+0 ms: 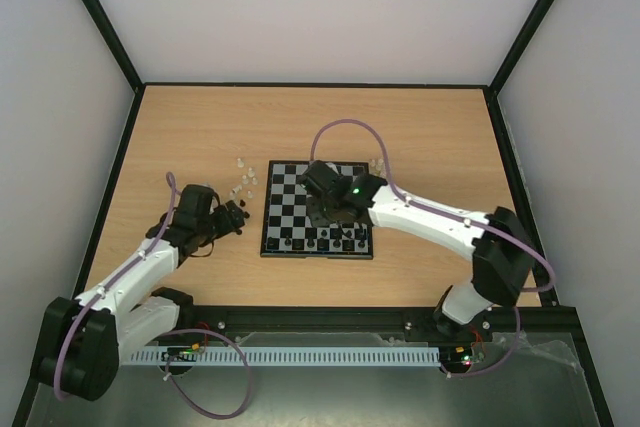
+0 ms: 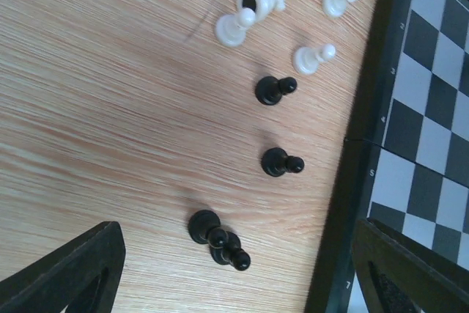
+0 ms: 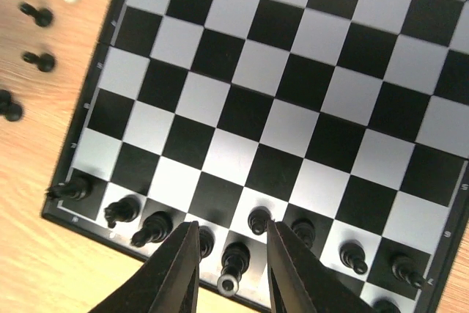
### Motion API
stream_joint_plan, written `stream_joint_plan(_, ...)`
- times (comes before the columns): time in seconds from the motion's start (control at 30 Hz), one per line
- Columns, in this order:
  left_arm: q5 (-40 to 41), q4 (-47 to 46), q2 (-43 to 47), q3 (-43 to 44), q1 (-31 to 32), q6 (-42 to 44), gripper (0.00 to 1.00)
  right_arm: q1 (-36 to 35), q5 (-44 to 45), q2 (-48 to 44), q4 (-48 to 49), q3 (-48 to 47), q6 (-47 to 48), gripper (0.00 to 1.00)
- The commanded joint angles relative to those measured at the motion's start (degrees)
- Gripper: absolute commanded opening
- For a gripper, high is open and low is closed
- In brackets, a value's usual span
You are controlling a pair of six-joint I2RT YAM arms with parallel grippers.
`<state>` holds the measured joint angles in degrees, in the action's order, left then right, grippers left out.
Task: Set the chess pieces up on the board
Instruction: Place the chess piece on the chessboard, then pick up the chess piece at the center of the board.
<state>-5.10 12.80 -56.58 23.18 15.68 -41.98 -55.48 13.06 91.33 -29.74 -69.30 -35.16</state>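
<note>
Care: holding right claw (image 3: 232,226) slightly open around small black chess piece (image 3: 234,256), rising straight off black-and-grey chequered board (image 3: 308,86), sparing neighbouring black pieces (image 3: 155,226) toward near edge of worktop (image 3: 37,254).

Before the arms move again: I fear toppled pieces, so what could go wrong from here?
1. The right hand is open around one black piece in the crowded near rows; its fingers could knock a neighbour.
2. Below the left hand, two black pawns seem to touch on the table, so a grasp may catch both.
</note>
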Motion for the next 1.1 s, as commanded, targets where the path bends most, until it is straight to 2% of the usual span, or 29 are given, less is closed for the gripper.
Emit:
stream_joint_plan(0.0, 5.24, 4.69, -1.06, 3.31, -0.26, 0.33, 0.86, -0.17, 1.35, -5.27, -4.17, 0.84, 0.07, 0.26)
stream_joint_plan(0.13, 7.7, 6.7, -5.91, 6.48, -0.3, -0.74, 0.79, -0.23, 1.18, -8.43, -3.8, 2.56, 0.56, 0.26)
stream_joint_plan(0.33, 6.76, 6.2, -11.06, 7.92, -0.3, -1.58, 0.42, -0.19, 0.64, -11.07, -2.98, 5.3, 2.01, 0.26)
stream_joint_plan(0.37, 6.62, 6.06, -11.51, 7.65, -0.26, -1.85, 0.39, -0.12, 0.53, -11.47, -2.77, 5.87, 2.21, 0.26)
stream_joint_plan(0.63, 7.88, 6.26, -12.95, 7.4, 2.21, -4.06, 0.42, 0.04, -0.22, -13.75, -0.84, 9.55, 3.51, 0.26)
stream_joint_plan(1.07, 10.34, 5.97, -16.35, 8.04, 5.59, -6.01, 0.28, 0.9, -1.55, -15.16, 0.87, 12.6, 4.73, 0.26)
